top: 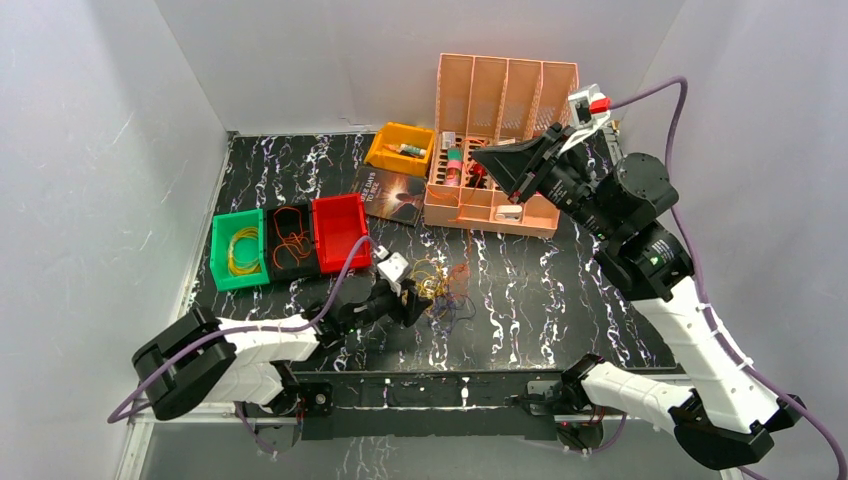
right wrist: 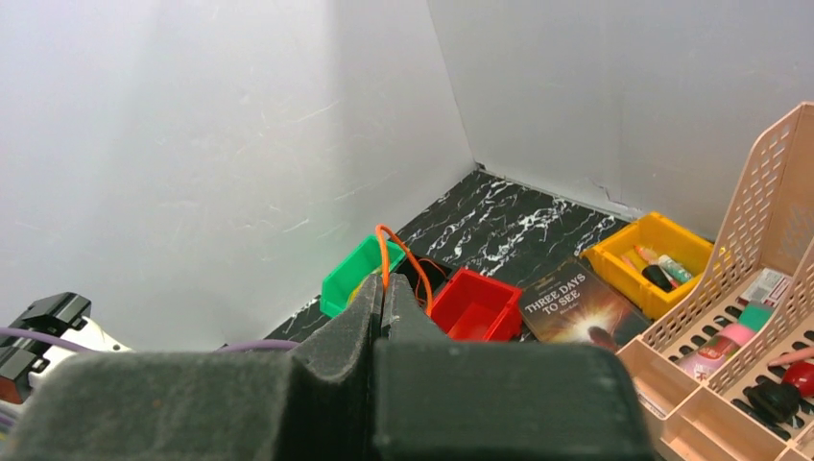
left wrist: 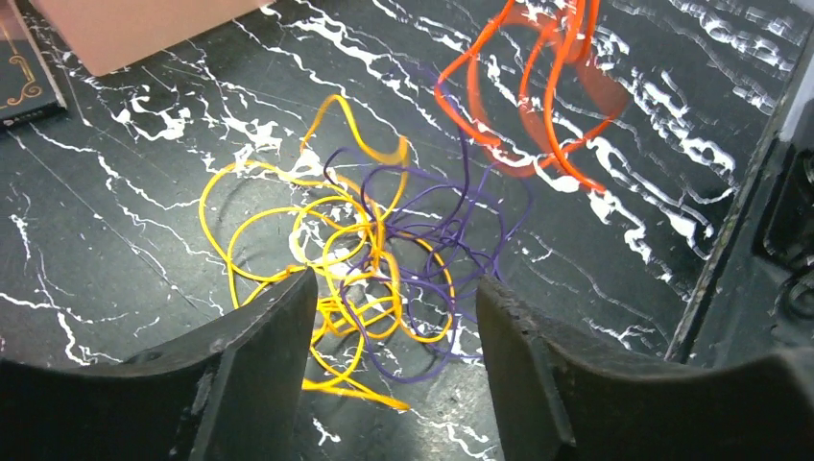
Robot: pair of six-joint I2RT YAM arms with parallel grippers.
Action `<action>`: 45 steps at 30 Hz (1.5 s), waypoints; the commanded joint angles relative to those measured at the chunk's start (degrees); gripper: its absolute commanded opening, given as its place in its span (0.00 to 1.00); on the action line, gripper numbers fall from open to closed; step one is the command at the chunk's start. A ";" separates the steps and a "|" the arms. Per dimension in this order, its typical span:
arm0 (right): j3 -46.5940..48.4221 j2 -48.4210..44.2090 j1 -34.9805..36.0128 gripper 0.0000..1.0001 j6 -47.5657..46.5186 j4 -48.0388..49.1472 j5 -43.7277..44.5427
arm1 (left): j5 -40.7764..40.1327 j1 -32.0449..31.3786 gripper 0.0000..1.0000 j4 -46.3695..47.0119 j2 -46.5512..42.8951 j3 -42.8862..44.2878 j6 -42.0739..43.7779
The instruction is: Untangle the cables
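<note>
The left tool (left wrist: 395,293), half open and empty, straddles the knotted yellow and purple cables (left wrist: 384,250) mid-worktop (left wrist: 115,221), the right tool (right wrist: 382,303) shut high up just right of the middle, so the grasp is in hand: pinch one strand, then draw it clear.

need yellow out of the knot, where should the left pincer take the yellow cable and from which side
Probably the wide outer loop of the yellow cable, left of the tangle in the left wrist view: it lies alone there, clear of the purple cable. Bring the left pincer down from above, jaws across the strand.
</note>
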 commanded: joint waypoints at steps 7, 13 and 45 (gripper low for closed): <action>-1.12 -0.01 0.16 0.00 0.90 4.25 -0.83 | -3.23 -0.34 0.79 7.33 -11.96 -3.54 1.71; -1.23 0.57 0.11 0.00 1.08 4.59 -1.38 | -0.59 -0.33 0.80 7.15 -15.38 -2.03 4.50; -12.17 3.52 0.10 0.00 -0.75 1.80 -6.67 | 6.67 -0.27 0.82 -32.69 -33.51 17.95 27.86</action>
